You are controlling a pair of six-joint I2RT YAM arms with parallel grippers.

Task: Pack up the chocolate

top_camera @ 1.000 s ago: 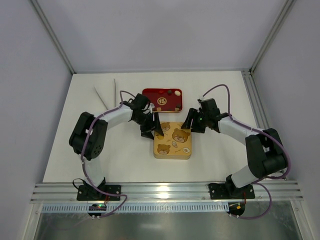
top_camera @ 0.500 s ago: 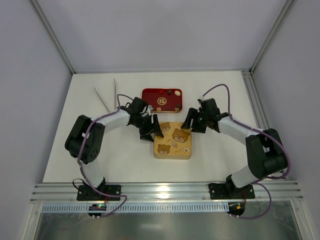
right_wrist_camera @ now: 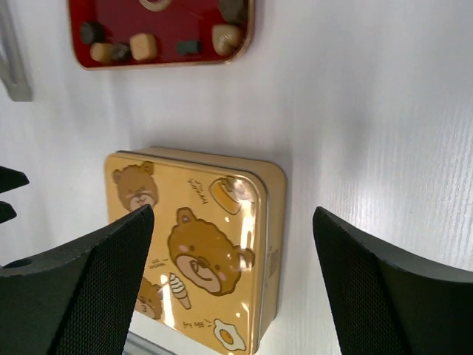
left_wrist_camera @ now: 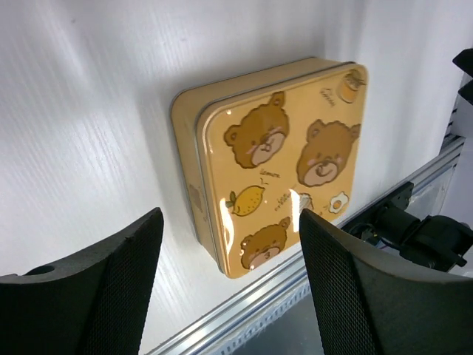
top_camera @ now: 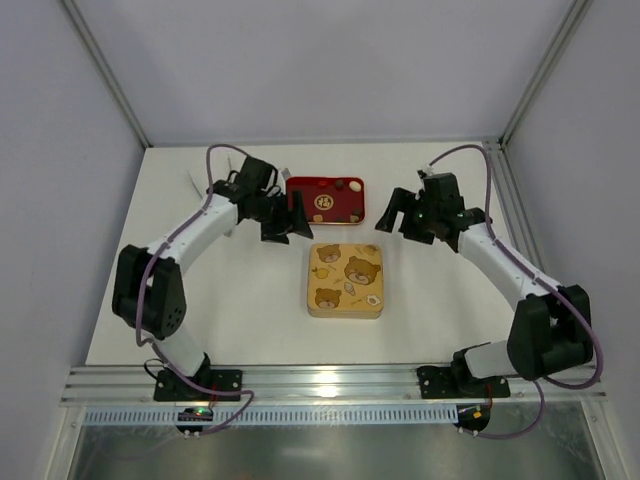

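Several small chocolate pieces [right_wrist_camera: 143, 46], dark and light brown, lie in the red tray [right_wrist_camera: 177, 22] at the back [top_camera: 300, 190]. In front of it sits a closed yellow tin with bear pictures [top_camera: 345, 280], also in the left wrist view [left_wrist_camera: 273, 163] and the right wrist view [right_wrist_camera: 196, 244]. My left gripper [top_camera: 285, 217] hovers open to the left of the red tray, with nothing between its fingers [left_wrist_camera: 230, 216]. My right gripper [top_camera: 392, 212] hovers open to the right of the tray, also empty [right_wrist_camera: 233, 213]. Both are clear of the tin.
White tongs [top_camera: 200, 187] lie at the back left, partly hidden by the left arm; one end shows in the right wrist view [right_wrist_camera: 11, 59]. An aluminium rail [top_camera: 330, 380] runs along the near table edge. Enclosure walls stand close on both sides.
Both grippers have drawn away from the tin's sides, risen toward the back of the table and opened wider. The tin has stayed where it was.
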